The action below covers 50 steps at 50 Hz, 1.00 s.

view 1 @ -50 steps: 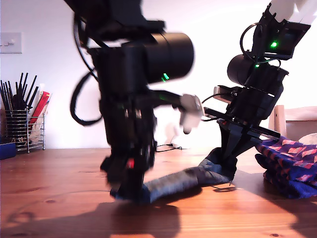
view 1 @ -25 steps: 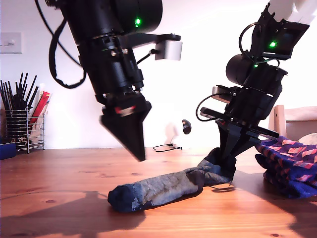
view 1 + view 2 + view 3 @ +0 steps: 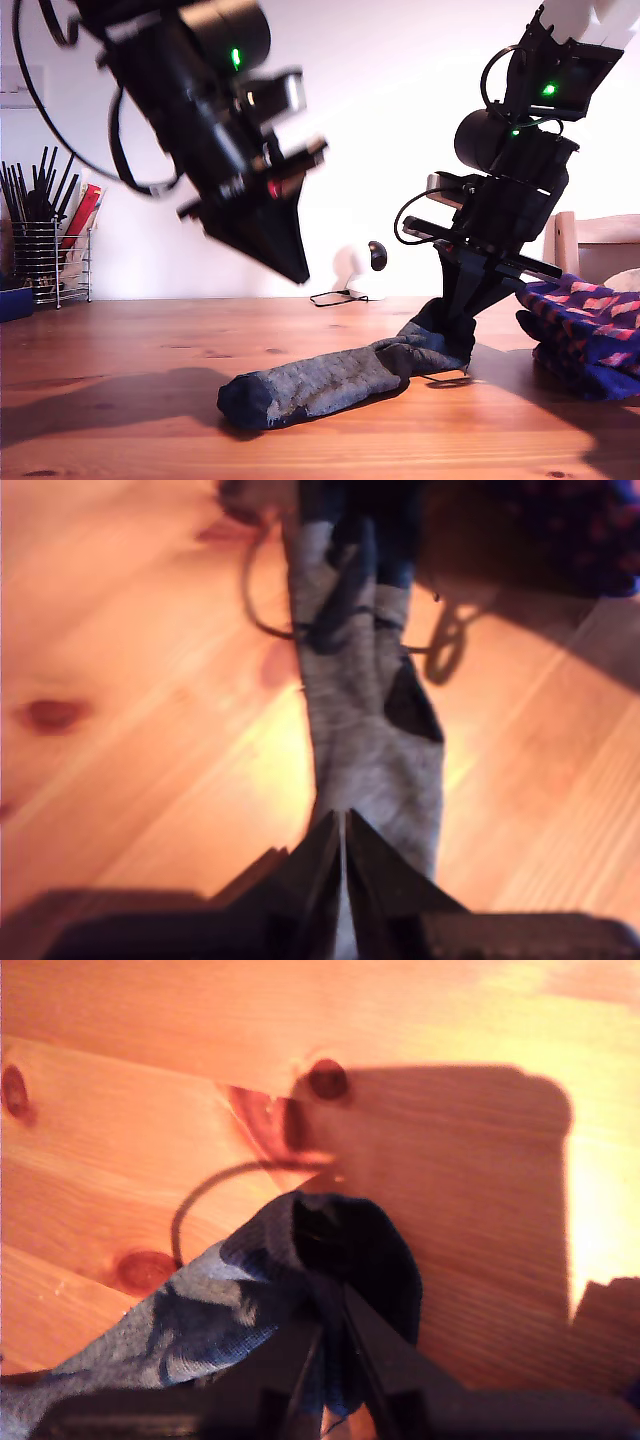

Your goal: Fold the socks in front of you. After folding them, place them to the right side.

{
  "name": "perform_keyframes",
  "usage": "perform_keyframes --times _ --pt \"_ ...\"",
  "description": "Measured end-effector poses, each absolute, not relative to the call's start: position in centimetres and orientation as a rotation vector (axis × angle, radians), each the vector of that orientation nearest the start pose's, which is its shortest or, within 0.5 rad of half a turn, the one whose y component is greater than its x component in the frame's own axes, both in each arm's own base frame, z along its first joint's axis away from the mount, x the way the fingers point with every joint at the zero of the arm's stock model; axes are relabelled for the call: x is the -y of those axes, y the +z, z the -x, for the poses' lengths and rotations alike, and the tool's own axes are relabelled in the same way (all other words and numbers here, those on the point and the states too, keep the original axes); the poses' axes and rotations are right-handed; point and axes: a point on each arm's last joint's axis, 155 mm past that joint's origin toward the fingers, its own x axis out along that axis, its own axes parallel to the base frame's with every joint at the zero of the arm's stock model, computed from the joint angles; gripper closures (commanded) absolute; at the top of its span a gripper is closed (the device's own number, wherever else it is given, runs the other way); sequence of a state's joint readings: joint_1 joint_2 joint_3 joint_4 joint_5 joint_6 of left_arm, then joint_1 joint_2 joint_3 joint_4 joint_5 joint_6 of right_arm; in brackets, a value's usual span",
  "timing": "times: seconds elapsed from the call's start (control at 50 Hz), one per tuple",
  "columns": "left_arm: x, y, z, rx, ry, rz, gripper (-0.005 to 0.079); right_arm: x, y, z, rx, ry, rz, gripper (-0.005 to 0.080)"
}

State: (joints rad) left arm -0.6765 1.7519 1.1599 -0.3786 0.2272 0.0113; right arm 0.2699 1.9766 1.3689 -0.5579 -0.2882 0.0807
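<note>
Lifting higher and swinging toward the exterior view's left since a moment ago: my first tool point(image 3: 290, 265), tips pressed together and carrying nothing, now hanging above the toe half of the sock. Lying nearest the exterior camera on the warm brown wooden tabletop point(image 3: 120, 400): the plain grey-blue knit sock point(image 3: 320, 385), stretched out full length, dark toe toward the exterior view's left, cuff end rising toward the exterior view's right. Showing the same in the first wrist view: the sock point(image 3: 370, 730) running away from the closed tips point(image 3: 343, 850), not touching them.

Pinching the dark cuff a little farther back: my second tool point(image 3: 330, 1335), jaws nearly closed on the fabric point(image 3: 340, 1250), holding that end just off the wood; seen in the exterior view as the tool point(image 3: 455, 330) at the raised cuff. Resting farther toward the exterior view's right: a heap of navy-purple socks with red-pink diamond checks point(image 3: 590, 340), apart from both tools. Standing far back at the exterior view's left: a wire holder of dark sticks point(image 3: 45, 250).

Judging progress: early. No fold made yet in the grey-blue sock, no clear sign of a finished bundle; whether the checked heap counts as folded, impossible to tell. Still waiting: folding over, then placing aside.
</note>
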Motion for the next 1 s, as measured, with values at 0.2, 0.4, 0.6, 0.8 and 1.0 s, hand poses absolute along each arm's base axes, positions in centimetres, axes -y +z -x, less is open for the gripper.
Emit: perform_keyframes --times 0.2,0.4,0.6,0.8,1.0 --pt "33.0 6.3 -32.7 -0.953 -0.847 -0.173 0.0762 -17.4 3.4 -43.1 -1.173 0.449 -0.079 0.0765" --pt "34.0 6.9 -33.8 -0.892 -0.849 -0.136 0.0762 -18.6 3.3 -42.6 -1.175 0.47 -0.059 0.0765" --pt "34.9 5.3 -33.7 -0.91 -0.867 -0.128 0.0762 -19.1 3.3 -42.3 -1.175 0.481 -0.048 0.0765" --pt "35.7 5.6 -33.4 -0.889 -0.889 -0.129 0.0762 -19.1 3.3 -42.3 -1.176 0.48 -0.048 0.0765" --pt "35.8 3.6 -33.5 -0.919 -0.873 -0.139 0.0762 -19.1 3.3 -42.3 -1.178 0.48 -0.048 0.0765"
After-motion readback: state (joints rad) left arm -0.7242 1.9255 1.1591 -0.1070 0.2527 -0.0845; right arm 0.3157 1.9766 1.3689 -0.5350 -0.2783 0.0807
